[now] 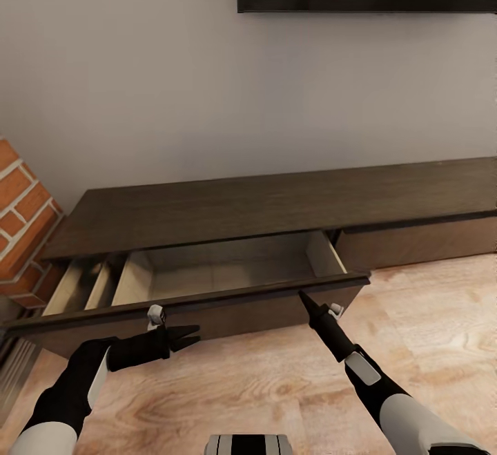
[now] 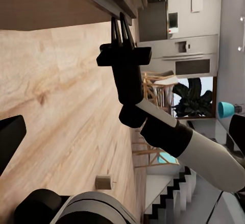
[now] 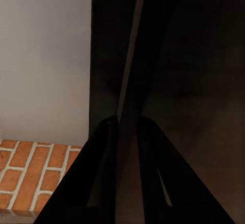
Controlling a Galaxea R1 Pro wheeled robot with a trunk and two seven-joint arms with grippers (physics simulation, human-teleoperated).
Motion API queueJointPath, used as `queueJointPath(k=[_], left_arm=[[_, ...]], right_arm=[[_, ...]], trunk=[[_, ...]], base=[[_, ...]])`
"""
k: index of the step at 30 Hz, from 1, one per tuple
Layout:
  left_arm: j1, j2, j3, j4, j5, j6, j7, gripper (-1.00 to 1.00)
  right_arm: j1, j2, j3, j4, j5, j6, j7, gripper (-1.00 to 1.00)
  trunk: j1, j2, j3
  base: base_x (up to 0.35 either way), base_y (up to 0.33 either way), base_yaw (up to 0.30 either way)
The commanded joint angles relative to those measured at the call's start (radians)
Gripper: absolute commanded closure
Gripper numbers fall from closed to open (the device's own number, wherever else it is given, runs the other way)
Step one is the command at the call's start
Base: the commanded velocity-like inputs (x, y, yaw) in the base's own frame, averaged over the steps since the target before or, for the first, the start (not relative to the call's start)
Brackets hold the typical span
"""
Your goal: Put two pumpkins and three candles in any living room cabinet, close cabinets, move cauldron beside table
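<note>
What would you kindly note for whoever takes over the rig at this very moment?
Right gripper: jaws nearly together at the top edge of the open drawer front; whether they grip it is unclear.
Left gripper: in front of that panel, jaws wide open, holding nothing.
Cabinet: its drawer is pulled out, and the visible part of its interior looks empty.
Done: drawer opened.
Left: fetch both pumpkins and three candles, load them, close the cabinet, set the cauldron by the table.
</note>
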Motion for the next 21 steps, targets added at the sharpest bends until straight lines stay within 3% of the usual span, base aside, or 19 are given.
queueJointPath(k=[1,21], left_arm=[[0.0,0.0,0.0,0.0,0.0,0.01,-0.003,-1.0],[0.0,-0.001,0.0,0.0,0.0,0.01,-0.003,-1.0]], right_arm=[[0.0,0.0,0.016,0.032,0.0,0.014,0.007,1.0],[0.0,0.0,0.017,0.032,0.0,0.015,-0.004,1.0]], trunk=[[0.0,0.0,-0.001],[0.0,0.0,-0.001]], base=[[-0.214,0.0,0.0],[-0.144,0.0,0.0]])
